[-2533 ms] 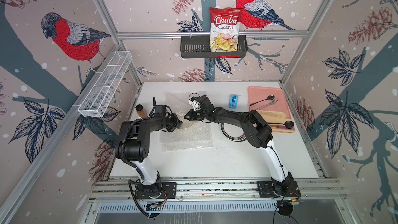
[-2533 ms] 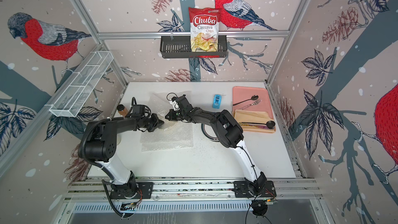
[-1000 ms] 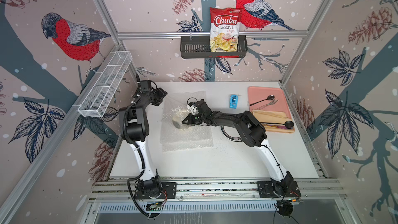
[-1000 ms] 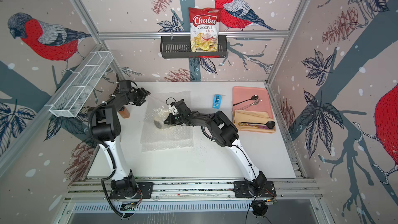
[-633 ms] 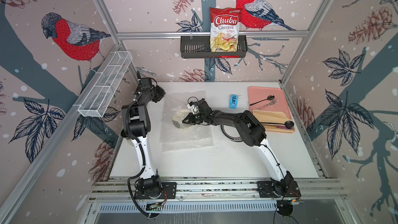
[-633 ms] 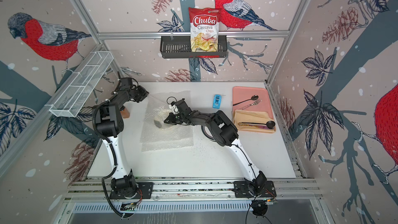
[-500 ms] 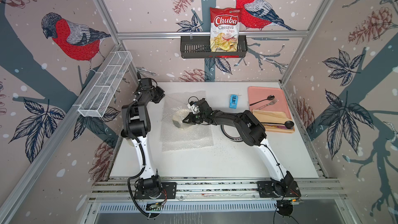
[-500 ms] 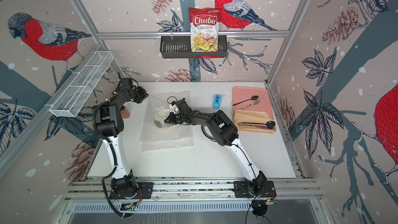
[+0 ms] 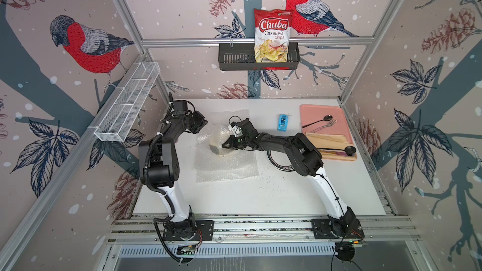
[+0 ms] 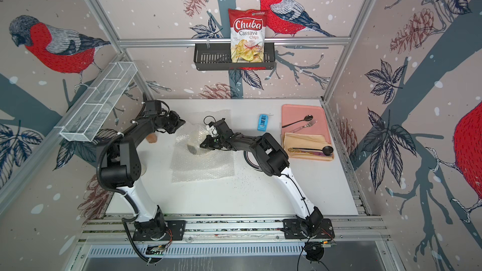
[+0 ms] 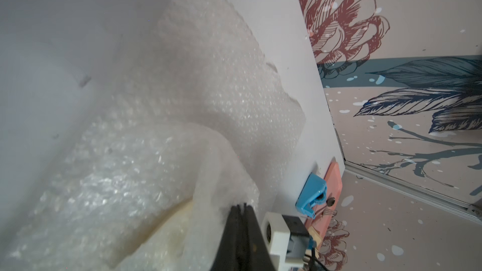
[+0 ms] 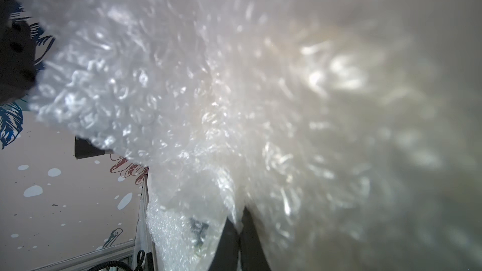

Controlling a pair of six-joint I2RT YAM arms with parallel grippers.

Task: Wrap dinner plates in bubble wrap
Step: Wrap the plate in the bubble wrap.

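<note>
A cream dinner plate [image 9: 217, 145] lies on a clear bubble wrap [image 9: 225, 166] sheet at mid-table, with part of the sheet folded over it. My right gripper [image 9: 224, 145] is shut on that fold over the plate; the right wrist view shows film pinched at its tips [image 12: 238, 217]. At the wrap's far left edge my left gripper [image 9: 203, 126] is shut, with a raised flap of film at its tips [image 11: 241, 205]. A second plate [image 9: 273, 161] with a dark rim lies mostly hidden under the right arm.
A pink tray [image 9: 313, 110] at the far right holds a spoon, a fork and a tan napkin [image 9: 328, 139]. A blue tape dispenser [image 9: 283, 122] stands behind the right arm. A brown object [image 10: 152, 138] sits beside the left arm. A wire basket [image 9: 127, 102] hangs on the left wall.
My left arm swung from mid-table to the wrap's far left edge, and its jaws closed there. The right gripper kept its hold on the fold and barely moved.
</note>
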